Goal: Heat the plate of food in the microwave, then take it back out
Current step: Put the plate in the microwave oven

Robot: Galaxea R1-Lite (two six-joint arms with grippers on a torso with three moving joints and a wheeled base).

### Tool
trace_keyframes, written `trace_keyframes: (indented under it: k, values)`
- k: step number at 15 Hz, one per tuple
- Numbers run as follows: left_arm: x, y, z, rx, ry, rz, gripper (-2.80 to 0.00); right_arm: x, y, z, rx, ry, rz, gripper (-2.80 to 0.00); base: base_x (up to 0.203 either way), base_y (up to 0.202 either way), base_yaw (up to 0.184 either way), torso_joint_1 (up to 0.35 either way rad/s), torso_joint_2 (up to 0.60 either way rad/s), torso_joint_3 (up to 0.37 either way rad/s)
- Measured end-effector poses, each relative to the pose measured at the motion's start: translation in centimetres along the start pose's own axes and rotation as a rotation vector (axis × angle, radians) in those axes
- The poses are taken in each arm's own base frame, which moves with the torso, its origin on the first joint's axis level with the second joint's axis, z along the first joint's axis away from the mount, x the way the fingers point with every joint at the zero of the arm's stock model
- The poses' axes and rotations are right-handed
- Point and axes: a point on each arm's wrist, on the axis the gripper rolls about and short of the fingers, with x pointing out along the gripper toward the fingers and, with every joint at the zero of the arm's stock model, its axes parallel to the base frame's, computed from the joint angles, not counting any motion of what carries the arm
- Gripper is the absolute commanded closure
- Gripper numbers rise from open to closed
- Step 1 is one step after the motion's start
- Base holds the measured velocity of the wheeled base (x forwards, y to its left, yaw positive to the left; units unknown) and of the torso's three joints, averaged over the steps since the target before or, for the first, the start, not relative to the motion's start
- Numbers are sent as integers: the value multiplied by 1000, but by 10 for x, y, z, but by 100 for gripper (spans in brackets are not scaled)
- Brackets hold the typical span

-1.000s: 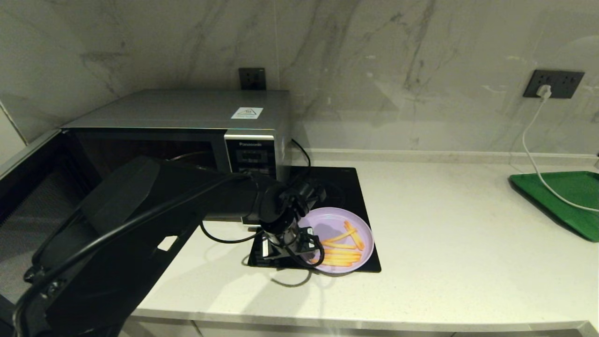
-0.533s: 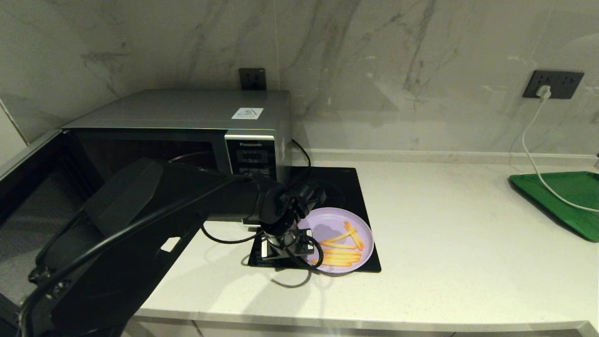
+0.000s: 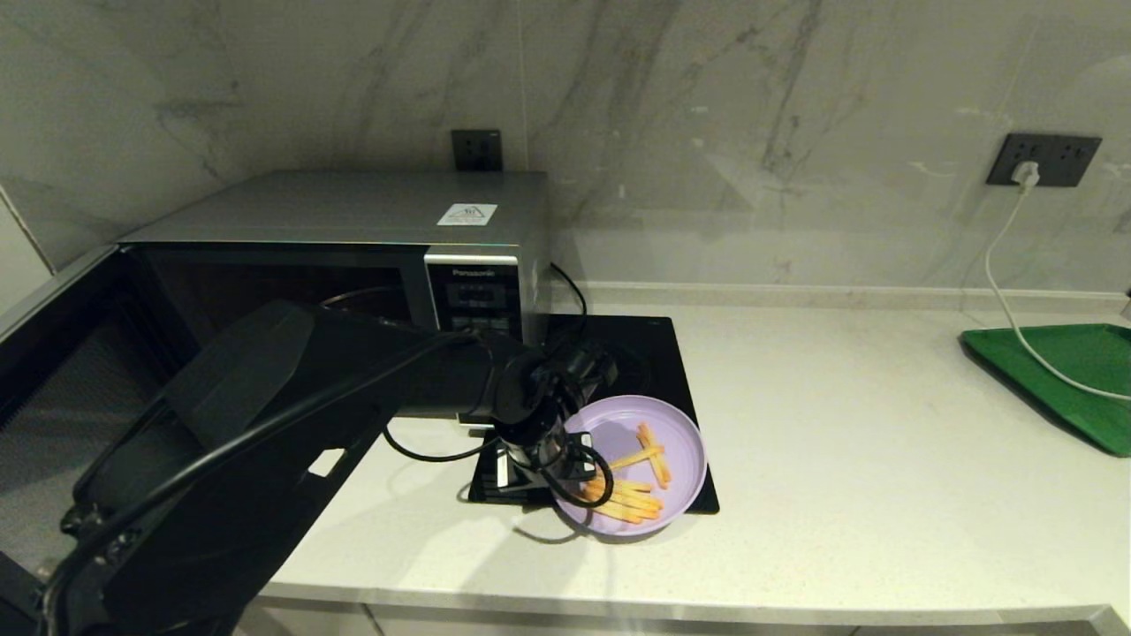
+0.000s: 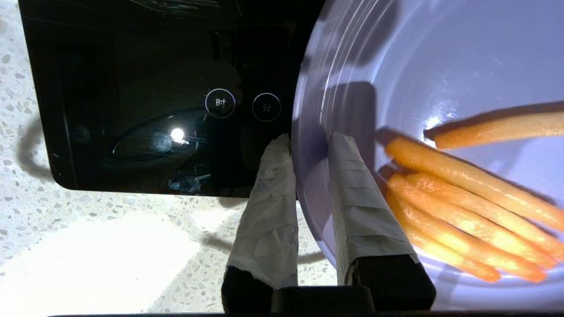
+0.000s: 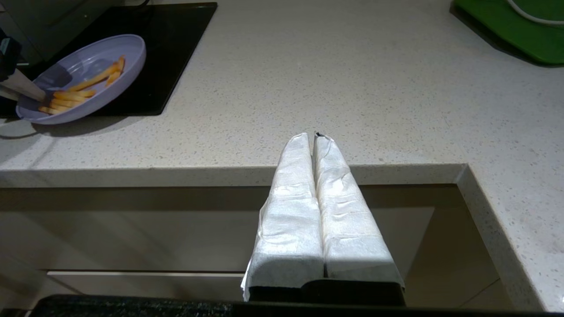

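I read the Panasonic microwave (image 3: pixel 353 238) first: it stands at the counter's left with its door (image 3: pixel 53 389) swung open, so that step looks done. The induction hob (image 3: pixel 654 353) lies just beside it on the stone counter (image 3: pixel 884 459). Over the hob's front edge, the lilac plate of fries (image 3: pixel 658 459) tilts toward my left gripper (image 4: pixel 308 143), which is clamped on its near rim, one taped finger under the rim and one inside. The fries (image 4: pixel 462 189) crowd toward that low side. I judge loading, heating and retrieval all remain. My right gripper (image 5: pixel 313 138) hangs parked off the counter's front edge, fingers pressed together on nothing.
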Motion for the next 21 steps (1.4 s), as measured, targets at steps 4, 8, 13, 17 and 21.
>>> trace_keyframes:
  k: [4,8,13,17,21]
  values:
    - [-4,2,-2,-3,18,14,0,0,0,0,0,1,0,0,0,0,0,0,0,0]
    - [-16,4,-3,-4,30,13,0,0,0,0,0,1,0,0,0,0,0,0,0,0]
    - [-23,7,1,-18,60,-49,0,0,0,0,0,1,0,0,0,0,0,0,0,0]
    - [-24,11,4,-53,103,-103,0,0,0,0,0,1,0,0,0,0,0,0,0,0]
    - [-26,18,7,-72,149,-156,0,0,0,0,0,0,0,0,0,0,0,0,0,0]
